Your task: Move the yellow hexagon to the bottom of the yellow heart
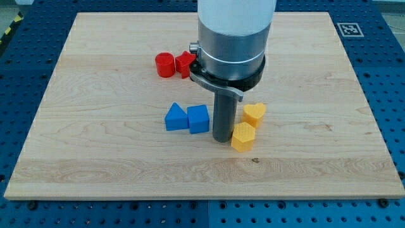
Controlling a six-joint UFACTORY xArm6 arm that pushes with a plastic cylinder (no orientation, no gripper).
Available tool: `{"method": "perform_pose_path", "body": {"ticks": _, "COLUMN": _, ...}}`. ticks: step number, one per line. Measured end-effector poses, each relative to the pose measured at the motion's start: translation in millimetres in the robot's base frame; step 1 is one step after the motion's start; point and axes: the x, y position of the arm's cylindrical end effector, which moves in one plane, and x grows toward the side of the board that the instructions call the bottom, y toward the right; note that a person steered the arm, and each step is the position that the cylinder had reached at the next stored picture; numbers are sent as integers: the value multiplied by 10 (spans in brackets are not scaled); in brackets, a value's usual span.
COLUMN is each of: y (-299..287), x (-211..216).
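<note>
We end in a straight dark rod with no jaws to part or close, and it clamps nothing; my tip (221, 139) rests on the pale wooden board (95, 158) a little below the middle of the frame. Just to the tip's right sits the small yellow hexagon block (243, 137), so close that the two look to be touching, though we cannot tell for sure whether a thin gap remains between them. The hexagon lies level with the tip's end, slightly lower right of centre in the frame. Directly above the hexagon and a touch to its right stands the small yellow heart block (254, 114), its lower edge just beside the hexagon's upper edge, so the hexagon is already under the heart in the frame. On the tip's other side, just to its left, is the blue block with a flat top (198, 119), near the rod but seemingly apart from it, and touching that one's left side is the blue triangular block (176, 118). Our arm comes down from the top centre of the frame as a broad grey and white cylinder (231, 38), upright, with the rod hanging straight down from its underside. Partly behind the cylinder's left edge, in the upper middle of the frame, lie a red cylinder block (164, 64) and a red star-like block (185, 63), side by side and well apart from the tip.
</note>
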Motion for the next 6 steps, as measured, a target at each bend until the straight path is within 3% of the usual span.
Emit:
{"method": "perform_pose_path", "body": {"ticks": 4, "y": 295, "x": 157}}
{"method": "perform_pose_path", "body": {"ticks": 6, "y": 189, "x": -207}}
